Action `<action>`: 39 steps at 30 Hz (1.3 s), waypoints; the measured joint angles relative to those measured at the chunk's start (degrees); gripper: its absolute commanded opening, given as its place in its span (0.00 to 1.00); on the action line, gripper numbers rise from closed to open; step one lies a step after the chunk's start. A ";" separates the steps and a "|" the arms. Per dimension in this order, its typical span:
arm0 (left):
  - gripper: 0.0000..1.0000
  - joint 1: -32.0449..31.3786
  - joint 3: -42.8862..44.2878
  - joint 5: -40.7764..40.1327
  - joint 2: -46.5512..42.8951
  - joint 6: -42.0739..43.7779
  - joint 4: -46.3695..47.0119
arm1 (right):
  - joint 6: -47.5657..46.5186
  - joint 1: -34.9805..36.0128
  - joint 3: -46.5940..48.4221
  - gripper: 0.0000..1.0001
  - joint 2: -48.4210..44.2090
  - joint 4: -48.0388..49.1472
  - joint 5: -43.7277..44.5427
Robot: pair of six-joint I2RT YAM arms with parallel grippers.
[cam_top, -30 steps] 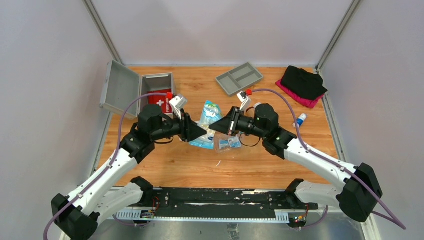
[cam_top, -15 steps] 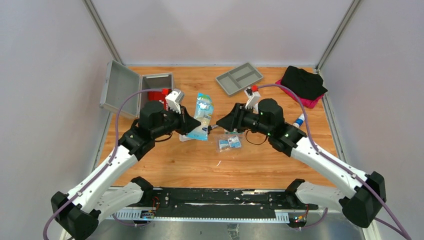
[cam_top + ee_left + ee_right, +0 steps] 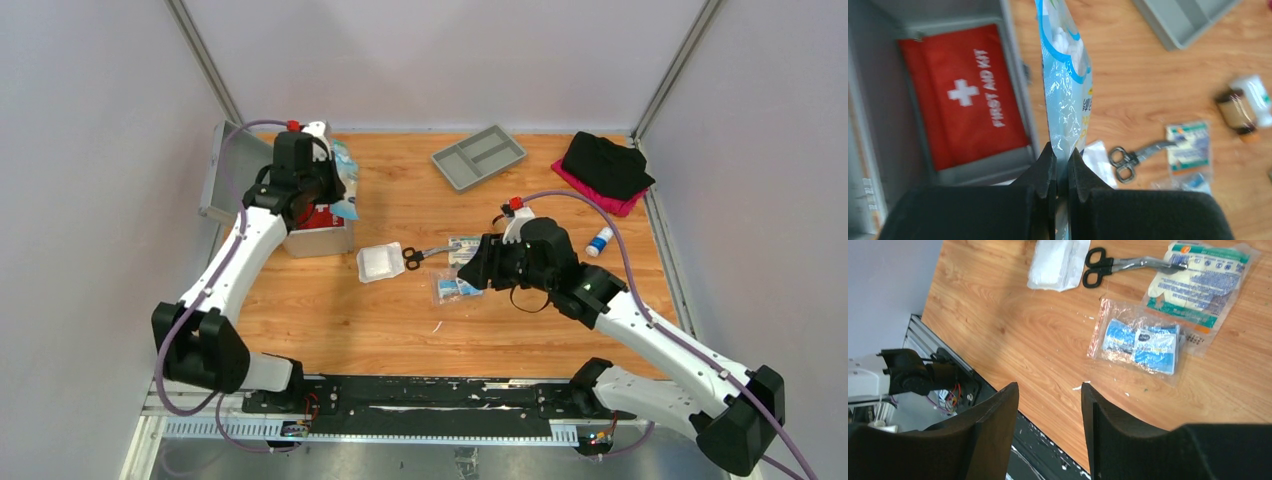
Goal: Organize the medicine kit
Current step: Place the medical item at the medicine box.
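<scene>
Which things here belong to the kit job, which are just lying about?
Job: open silver-grey metal case; blue-printed clear bag in left gripper; black-handled scissors; white gauze pad.
Lying about, likely: black folded cloth; grey plastic compartment tray.

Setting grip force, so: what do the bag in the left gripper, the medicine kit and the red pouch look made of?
The bag pinched in the left gripper: thin clear plastic film, glossy, crinkled, blue print. The medicine kit: probably metal, matte grey, rigid straight walls; plastic not ruled out. The red pouch inside it: fabric, matte, soft edges, white printed lettering.
</scene>
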 measured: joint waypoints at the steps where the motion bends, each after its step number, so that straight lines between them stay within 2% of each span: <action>1: 0.00 0.94 1.07 -0.44 0.98 0.66 -0.61 | -0.31 0.00 0.00 0.54 -0.04 -0.37 -0.37; 5: 0.00 4.90 7.45 -3.91 6.95 5.01 -3.87 | -1.73 -0.02 -0.02 0.54 -0.37 -2.73 -1.33; 10: 0.00 6.01 15.08 -6.21 16.68 10.19 -7.08 | -1.73 -0.02 -0.61 0.54 -1.31 -3.61 -1.38; 13: 0.00 6.05 17.40 -7.76 22.23 12.41 -8.17 | -1.73 -0.02 -1.07 0.54 -1.31 -3.93 -1.42; 20: 0.00 6.10 18.64 -7.87 29.20 13.51 -9.64 | -1.73 -0.02 -1.11 0.54 -1.29 -4.00 -1.49; 26: 0.40 8.35 18.64 -7.04 30.75 11.69 -9.97 | -1.75 -0.04 -1.11 0.54 -0.44 -3.98 -2.05; 29: 0.64 10.64 18.64 -7.87 31.19 10.29 -11.04 | -1.75 -0.07 -1.11 0.54 0.33 -4.00 -2.56; 32: 0.72 11.98 18.71 -9.05 31.17 9.79 -11.54 | -1.73 -0.07 -1.09 0.53 0.87 -4.00 -2.91; 39: 0.78 11.82 18.82 -9.31 28.52 9.25 -12.11 | -1.70 -0.07 -1.09 0.53 1.18 -3.98 -3.30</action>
